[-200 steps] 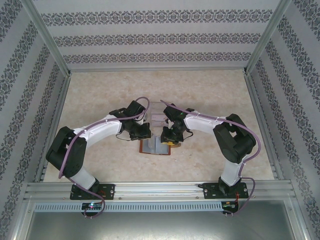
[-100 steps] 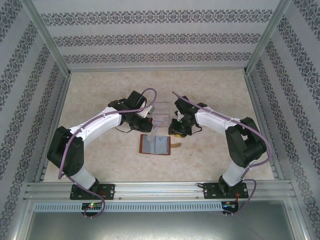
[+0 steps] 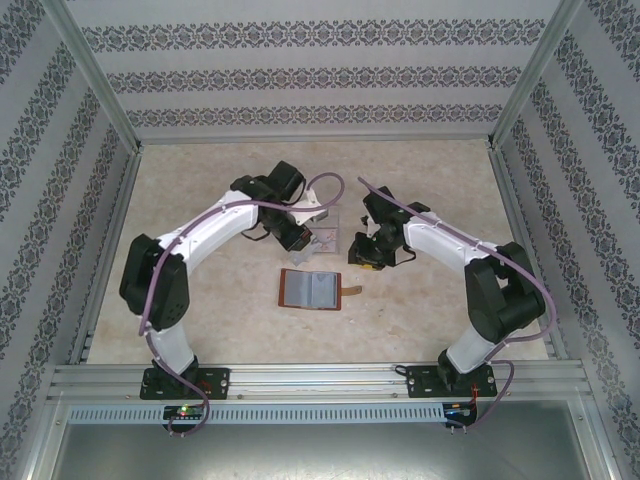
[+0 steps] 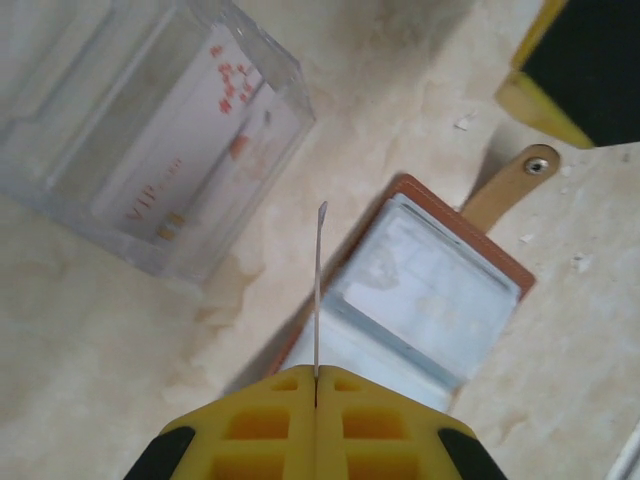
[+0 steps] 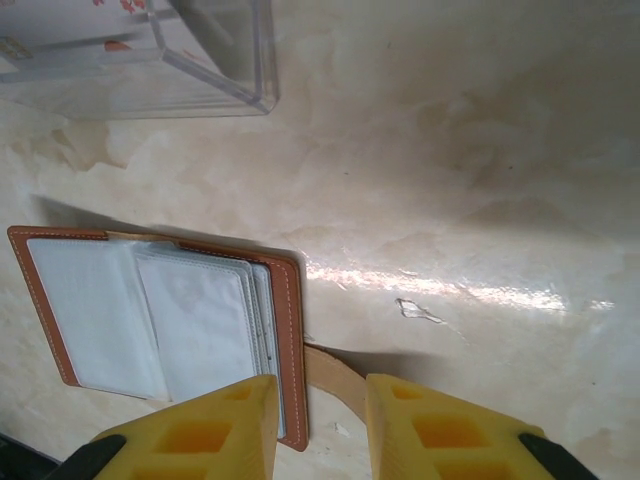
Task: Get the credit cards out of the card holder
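Credit card: I hold one credit card (image 4: 319, 290). In my left wrist view it shows edge-on as a thin pale line standing up out of my fingers.
Left gripper: my left gripper (image 4: 316, 378) is clamped on that card, the yellow pads pressed together with only the card's edge between them. It hangs above the table, with the rack on one side and the card holder on the other. From above it sits at the rack's left side (image 3: 300, 232).
Card holder: the card holder (image 4: 430, 290) lies open and flat on the table, with a brown leather rim and pale clear pockets facing up. From above it lies near the table's middle (image 3: 312, 290), closer to my bases than both grippers and apart from both.
Snap tab: the snap tab (image 5: 335, 375) sticks out flat from the holder's right edge.
Right gripper: my right gripper (image 5: 318, 420) has its jaws apart with nothing gripped. The tab shows through the gap between its fingers, on the table below.
Acrylic rack: the acrylic rack (image 4: 150, 130) (image 3: 328, 235) stands beyond the holder, between my two grippers. A printed card (image 4: 190, 150), pale with red marks, lies inside it.
Table: the table (image 3: 200, 300) is pale and marbled.
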Action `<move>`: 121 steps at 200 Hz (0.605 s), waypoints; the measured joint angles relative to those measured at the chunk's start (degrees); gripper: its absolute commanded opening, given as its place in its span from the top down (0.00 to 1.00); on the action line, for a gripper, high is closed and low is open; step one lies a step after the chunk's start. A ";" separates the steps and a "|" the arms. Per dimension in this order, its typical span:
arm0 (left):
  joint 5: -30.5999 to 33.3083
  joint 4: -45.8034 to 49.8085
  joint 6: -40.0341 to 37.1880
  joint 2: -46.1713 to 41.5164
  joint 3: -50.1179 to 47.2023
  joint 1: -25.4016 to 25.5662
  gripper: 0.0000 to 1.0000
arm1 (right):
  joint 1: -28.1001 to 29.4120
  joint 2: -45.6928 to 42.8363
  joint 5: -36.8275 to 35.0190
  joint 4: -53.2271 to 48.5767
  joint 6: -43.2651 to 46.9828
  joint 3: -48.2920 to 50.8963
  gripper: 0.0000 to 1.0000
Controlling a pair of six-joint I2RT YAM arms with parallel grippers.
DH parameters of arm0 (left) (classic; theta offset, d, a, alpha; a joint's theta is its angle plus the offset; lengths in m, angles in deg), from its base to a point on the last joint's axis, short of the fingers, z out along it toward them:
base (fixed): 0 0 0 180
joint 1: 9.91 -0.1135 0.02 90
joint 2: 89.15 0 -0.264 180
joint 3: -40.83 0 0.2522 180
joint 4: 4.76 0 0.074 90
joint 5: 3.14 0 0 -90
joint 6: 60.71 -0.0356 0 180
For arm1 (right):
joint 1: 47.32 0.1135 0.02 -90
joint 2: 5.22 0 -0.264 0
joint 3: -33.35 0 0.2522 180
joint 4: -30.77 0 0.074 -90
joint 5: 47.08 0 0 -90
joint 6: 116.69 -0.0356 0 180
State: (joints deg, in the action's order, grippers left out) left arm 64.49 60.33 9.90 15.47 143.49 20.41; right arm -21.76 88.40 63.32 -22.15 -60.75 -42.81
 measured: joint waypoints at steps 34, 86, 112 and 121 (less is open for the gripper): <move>-0.02 4.48 -7.89 7.26 9.94 -1.62 1.00 | -0.72 -1.05 -0.46 -0.94 0.50 0.44 0.69; 0.28 12.35 -20.41 14.58 22.86 -1.90 1.00 | -0.72 -1.99 -0.72 -1.66 0.66 1.86 0.69; 0.66 15.30 -24.76 18.53 30.62 -1.90 1.00 | -0.72 -1.99 -0.90 -1.86 0.66 1.92 0.69; 0.63 16.37 -25.99 20.06 33.51 -1.90 1.00 | -0.72 -1.99 -0.90 -1.88 0.66 1.95 0.69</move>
State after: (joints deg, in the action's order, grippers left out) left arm 65.12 76.70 -16.09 35.53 177.00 18.51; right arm -22.48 86.41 62.43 -24.03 -60.09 -40.86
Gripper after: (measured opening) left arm 0.047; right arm 0.309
